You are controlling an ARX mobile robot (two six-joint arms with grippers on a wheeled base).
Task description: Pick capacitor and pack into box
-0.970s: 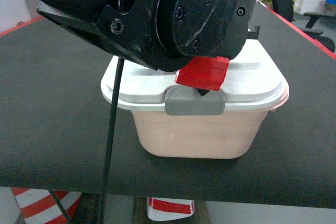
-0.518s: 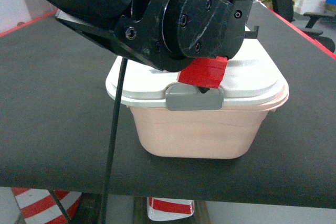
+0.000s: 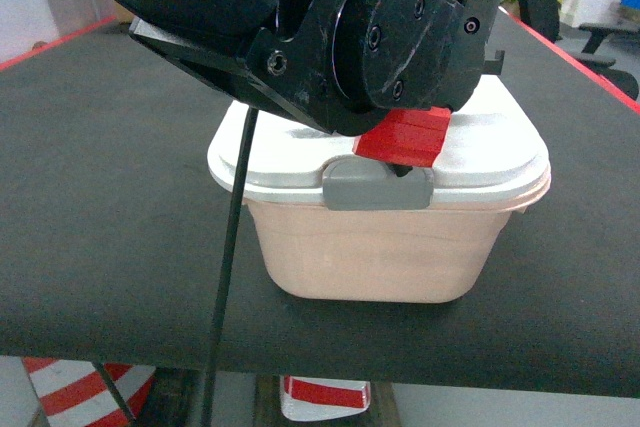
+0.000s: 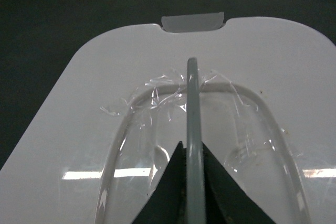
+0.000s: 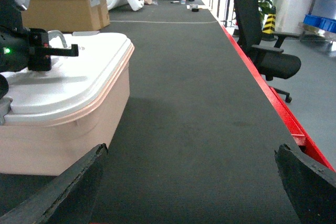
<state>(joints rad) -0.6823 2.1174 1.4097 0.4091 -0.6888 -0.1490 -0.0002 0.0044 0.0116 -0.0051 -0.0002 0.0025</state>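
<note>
- The box (image 3: 380, 247), a pale pink plastic tub, is seen standing on the black table (image 3: 90, 227), near its front edge in the head view; it is closed by a white lid (image 4: 105, 77).
- A grey latch (image 3: 378, 187) is seen at the front of the lid, and a second latch (image 4: 192, 22) at the far edge in the left wrist view.
- No capacitor can be made out in any view; whether one is already inside cannot be told, since the box is closed.
- The left end effector (image 4: 193, 182) is placed over the lid's clear recess, and its dark jaws appear closed on the thin grey handle bar (image 4: 192, 108) that runs across the recess.
- The right end effector (image 5: 173, 182) is held wide open and empty, low above the table, to the right of the box.
- A risk is judged here: if the handle is pulled while the latches are fastened, the whole box could be lifted or dragged toward the table edge; whether they are fastened cannot be told.
- A slip of the thin bar from the jaws is also possible.
- The table is covered in dark matting with a red edge.
- A brown cardboard carton (image 5: 63, 3) on it, and a black office chair (image 5: 262, 51) and blue bins (image 5: 323, 22) beyond it, are visible.
</note>
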